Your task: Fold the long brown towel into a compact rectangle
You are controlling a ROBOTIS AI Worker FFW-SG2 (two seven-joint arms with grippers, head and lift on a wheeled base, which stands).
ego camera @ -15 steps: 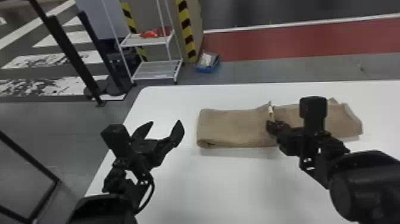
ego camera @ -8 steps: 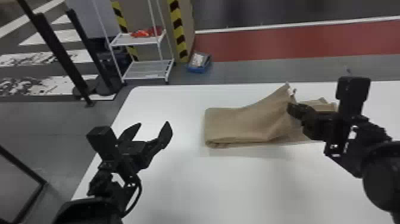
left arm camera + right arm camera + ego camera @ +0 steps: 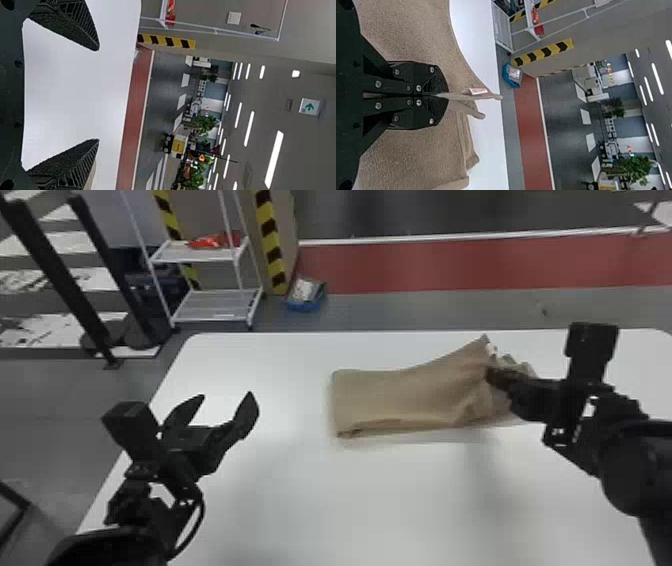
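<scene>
Right end effector (image 3: 494, 375) clenched on one towel (image 3: 400, 395); left end effector (image 3: 225, 400) released; one table (image 3: 360, 505)

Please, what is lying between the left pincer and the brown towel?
Between the left pincer and the brown towel, the head view shows bare white tabletop.

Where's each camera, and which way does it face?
Head view: robot's head, forward and down at the table; left end effector and right end effector show.
Left wrist view: left wrist, over the table toward the red strip; open fingers show.
Right wrist view: right wrist, over the towel; fingers shut on it show.
Head and right wrist share the towel.
</scene>
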